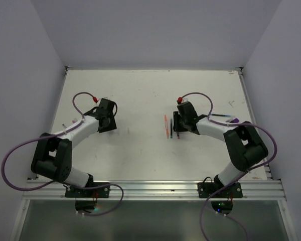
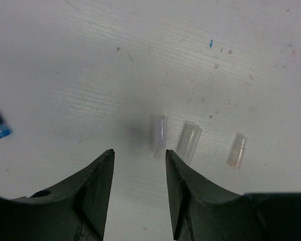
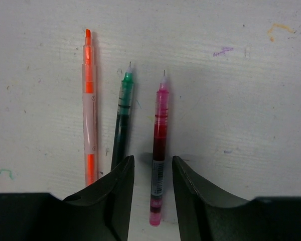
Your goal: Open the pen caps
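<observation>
Hovering over uncapped pens

Top view: pens (image 1: 166, 125) lie mid-counter (image 1: 140, 90). Left wrist: left claw (image 2: 139, 155) spread, empty, three pen caps (image 2: 159, 133) lying just ahead. Right wrist: right claw (image 3: 152, 159) spread astride the pink pen (image 3: 160, 115); closing could nudge the green pen (image 3: 122, 125).

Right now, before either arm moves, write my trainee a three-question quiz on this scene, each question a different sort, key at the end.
1. True or false: the orange highlighter, green pen and pink pen all lie uncapped, tips bare.
2. How many clear pen caps lie on the table ahead of the left gripper? A two, B three, C five.
3. Fill in: the open right gripper straddles the ___ pen.
Key: 1 true; 2 B; 3 pink.
</observation>
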Tool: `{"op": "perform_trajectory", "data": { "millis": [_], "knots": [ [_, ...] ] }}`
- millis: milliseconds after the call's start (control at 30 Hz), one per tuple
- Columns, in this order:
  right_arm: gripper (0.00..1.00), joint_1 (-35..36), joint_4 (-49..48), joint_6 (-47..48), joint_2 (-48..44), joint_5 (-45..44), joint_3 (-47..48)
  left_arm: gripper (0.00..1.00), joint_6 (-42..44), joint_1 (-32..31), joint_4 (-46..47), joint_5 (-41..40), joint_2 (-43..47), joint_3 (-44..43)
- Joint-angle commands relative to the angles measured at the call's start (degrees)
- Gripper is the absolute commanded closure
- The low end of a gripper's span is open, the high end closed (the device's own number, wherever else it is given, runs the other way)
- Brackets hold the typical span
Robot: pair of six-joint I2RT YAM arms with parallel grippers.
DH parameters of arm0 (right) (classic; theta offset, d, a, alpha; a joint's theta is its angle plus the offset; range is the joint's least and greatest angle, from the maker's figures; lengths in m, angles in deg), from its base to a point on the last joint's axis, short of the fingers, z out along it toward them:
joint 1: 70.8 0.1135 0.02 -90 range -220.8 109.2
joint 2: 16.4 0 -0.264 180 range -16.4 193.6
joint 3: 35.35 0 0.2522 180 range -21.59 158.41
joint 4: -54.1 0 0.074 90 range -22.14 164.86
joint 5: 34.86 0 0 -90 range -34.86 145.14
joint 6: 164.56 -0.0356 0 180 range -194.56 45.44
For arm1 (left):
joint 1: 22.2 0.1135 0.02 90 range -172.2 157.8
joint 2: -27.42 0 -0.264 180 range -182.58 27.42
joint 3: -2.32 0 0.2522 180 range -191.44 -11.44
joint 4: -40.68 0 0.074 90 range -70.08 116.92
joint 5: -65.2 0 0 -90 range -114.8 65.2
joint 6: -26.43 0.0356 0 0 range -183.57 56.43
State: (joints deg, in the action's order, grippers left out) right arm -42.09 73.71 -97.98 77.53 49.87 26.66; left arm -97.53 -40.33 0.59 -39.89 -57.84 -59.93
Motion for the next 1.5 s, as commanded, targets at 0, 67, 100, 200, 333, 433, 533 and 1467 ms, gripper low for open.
{"op": "perform_trajectory", "data": {
  "millis": [0, 67, 100, 200, 333, 433, 533, 1467],
  "knots": [
    [0.6, -0.41, 5.13, 1.88, -4.45, -2.62, 3.6, 0.51, -2.34, 0.02, -3.37, -5.47, 4.83, -4.15],
    [0.6, -0.41, 8.11, 2.41, -5.68, -3.51, 4.83, 0.47, -3.48, 0.02, -4.78, -6.09, 6.32, -6.0],
    [0.6, -0.5, 9.08, 2.67, -6.99, -4.03, 5.18, 0.45, -3.83, 0.2, -5.22, -7.13, 6.59, -6.96],
    [0.6, -0.5, 12.6, 3.12, -9.28, -3.43, 6.42, 0.42, -3.14, 3.34, -6.02, -6.28, 6.68, -8.28],
    [0.6, -0.58, 14.8, 3.64, -13.15, -1.76, 7.21, 0.42, -0.94, 10.91, -4.35, -3.37, 6.24, -8.38],
    [0.6, -0.58, 15.51, 3.56, -14.21, 1.49, 7.91, 0.42, 0.03, 15.92, -2.69, -3.45, 6.06, -7.15],
    [0.6, -0.58, 15.25, 2.77, -13.69, 5.1, 8.79, 0.43, 0.82, 20.49, -0.4, -2.93, 5.98, -6.18],
    [0.6, -0.5, 15.42, 1.89, -12.11, 10.47, 10.81, 0.5, 1.79, 29.29, 11.29, 1.38, -8.88, -3.54]
  ]
}}
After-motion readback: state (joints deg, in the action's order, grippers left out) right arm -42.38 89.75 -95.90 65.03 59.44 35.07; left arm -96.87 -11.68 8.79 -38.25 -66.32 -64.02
